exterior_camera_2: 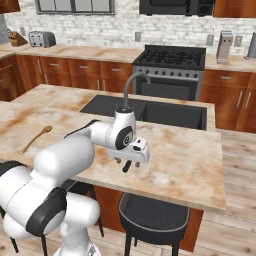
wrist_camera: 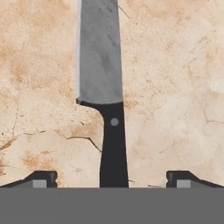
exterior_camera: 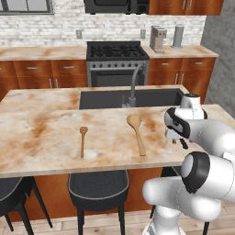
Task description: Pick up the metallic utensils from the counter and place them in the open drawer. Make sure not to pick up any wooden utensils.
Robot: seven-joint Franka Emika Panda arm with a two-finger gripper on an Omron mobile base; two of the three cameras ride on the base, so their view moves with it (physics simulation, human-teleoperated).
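A metallic utensil, a knife with a grey blade (wrist_camera: 99, 57) and a black handle (wrist_camera: 113, 144), lies flat on the beige counter (wrist_camera: 175, 87). My gripper (wrist_camera: 112, 178) hangs open just above it, one fingertip on either side of the handle, touching nothing. From the base, the gripper (exterior_camera: 179, 142) (exterior_camera_2: 131, 165) points down over the counter's near right part. Two wooden utensils lie to its left: a short spoon (exterior_camera: 83, 140) and a longer spoon (exterior_camera: 137, 133). One wooden spoon (exterior_camera_2: 37, 137) shows at the left of the right base view. The open drawer is out of view.
The dark sink (exterior_camera: 114, 98) with its grey faucet (exterior_camera: 133, 82) is sunk into the counter (exterior_camera: 46, 137) behind the spoons. Dark stools (exterior_camera: 98, 186) stand under the near edge. A stove (exterior_camera: 117, 62) and cabinets line the back wall.
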